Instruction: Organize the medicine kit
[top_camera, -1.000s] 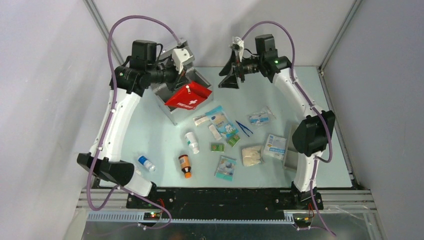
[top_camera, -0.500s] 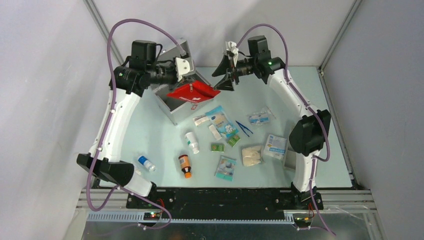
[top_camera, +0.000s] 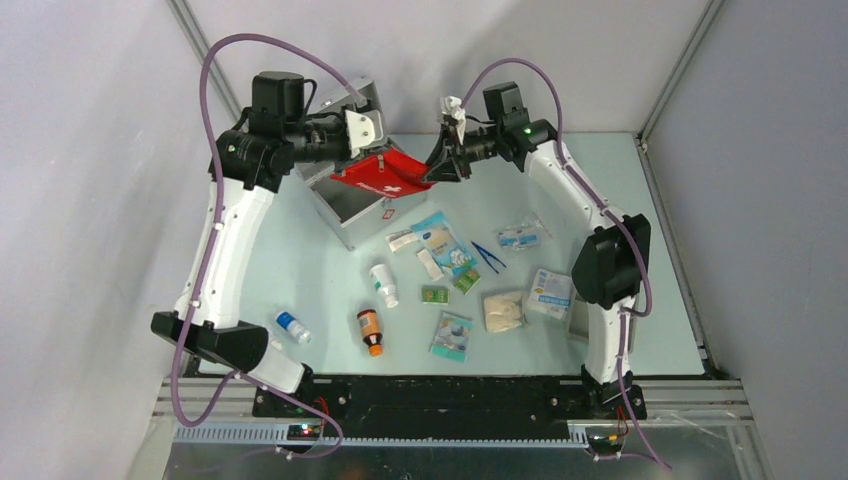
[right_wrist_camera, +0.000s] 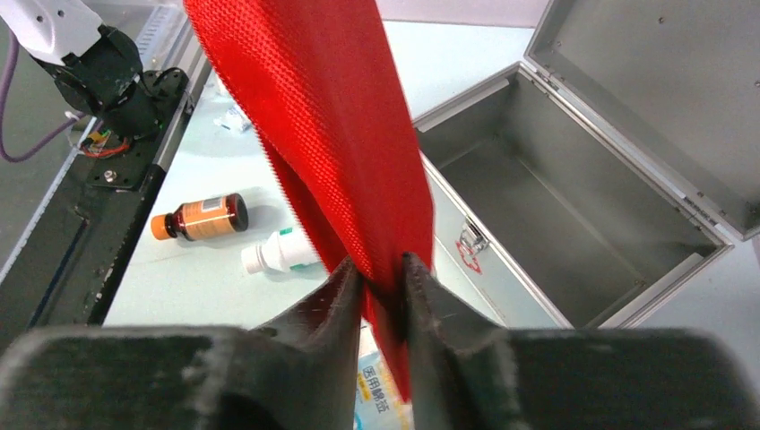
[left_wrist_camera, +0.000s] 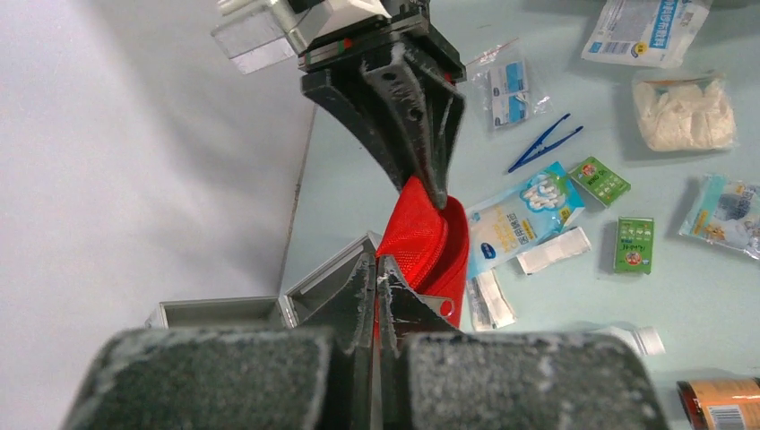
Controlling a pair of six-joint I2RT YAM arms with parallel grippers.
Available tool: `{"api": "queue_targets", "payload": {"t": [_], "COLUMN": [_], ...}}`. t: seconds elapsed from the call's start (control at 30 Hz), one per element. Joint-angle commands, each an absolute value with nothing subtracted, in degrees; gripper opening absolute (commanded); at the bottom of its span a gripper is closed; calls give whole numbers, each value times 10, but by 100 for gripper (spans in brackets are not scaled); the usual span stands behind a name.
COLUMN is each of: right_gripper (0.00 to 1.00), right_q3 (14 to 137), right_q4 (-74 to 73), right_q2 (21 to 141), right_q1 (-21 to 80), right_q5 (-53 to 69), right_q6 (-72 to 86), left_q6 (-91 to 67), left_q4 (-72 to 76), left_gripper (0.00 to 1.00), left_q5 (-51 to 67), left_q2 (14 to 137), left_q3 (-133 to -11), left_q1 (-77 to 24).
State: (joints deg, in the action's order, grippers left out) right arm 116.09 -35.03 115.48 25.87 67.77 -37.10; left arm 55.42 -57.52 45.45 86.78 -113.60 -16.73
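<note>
the left gripper (left_wrist_camera: 376, 269) is closed, its two fingers pinching one edge of the red pouch (left_wrist_camera: 421, 237). the right gripper (right_wrist_camera: 384, 273) is also closed, with the red woven fabric clamped between its fingertips at the opposite edge. the two grippers face each other tip to tip with only the pouch between them, and the pouch hangs in the air, clear of the table (top_camera: 320, 270). in the top view the pouch shows a white cross and overlaps the far right corner of the medicine kit (top_camera: 350, 205). the medicine kit sits on the far left part of the table, just below the left wrist, set at an angle to the table edges. its lid (right_wrist_camera: 645, 98) is open and leans back toward the rear wall. the right wrist view shows bare metal inside, with a latch and a small red mark on the front wall. loose items lie on the table nearer the arm bases, well apart from the grippers: a white bottle (top_camera: 383, 284) and an amber bottle (top_camera: 370, 331) with an orange cap, both on their sides, a small blue-capped bottle (top_camera: 292, 326) further left, blue tweezers (top_camera: 489, 256), two green boxes (left_wrist_camera: 634, 244), a bag of white gloves (top_camera: 503, 310), and several flat sealed packets around them.
</note>
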Motion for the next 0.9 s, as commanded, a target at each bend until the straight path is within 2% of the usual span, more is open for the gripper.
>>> {"api": "queue_targets", "payload": {"t": [0.0,0.03,0.07,0.1,0.13,0.17,0.2,0.27,0.37,0.5,0.57,0.67,0.87], "right_gripper": [12,6,0,0,0,0,0,0,0,0,0,0,0], "right_q3": [1159,1159,1159,1159,1161,1163,1169,1181,1194,1196,1192,1185,1189], "right_q4": [-340,-339,-335,-334,-335,-340,-358,-395,-444,-431,-403,-366,-327], "right_q2": [1163,1162,1161,1157,1156,1152,1149,1144,1140,1132,1127,1120,1119], "right_q1": [256,256,256,256,257,257,257,261,269,279,287,293,310], "right_q5": [668,660,655,636,626,608,601,574,549,504,459,412,333], "right_q6": [-371,-370,-369,-368,-372,-392,-406,-460,-532,-529,-500,-446,-405], "left_q6": [544,543,538,537,534,532,529,527,516,498,471,428,308], "left_q4": [-553,-553,-553,-553,-553,-553,-553,-554,-553,-554,-553,-553,-550], "left_gripper": [0,0,12,24,51,61,76,88,89,74,72,73,86], "left_q5": [460,450,442,421,411,397,394,405,427,448,458,461,430], "left_q2": [859,857,857,857,856,855,855,857,874,901,915,940,991], "left_q3": [-1145,-1139,-1128,-1122,-1111,-1107,-1105,-1111,-1129,-1136,-1144,-1151,-1181], "left_q1": [-167,-167,-167,-167,-167,-166,-166,-167,-174,-180,-181,-181,-181]}}
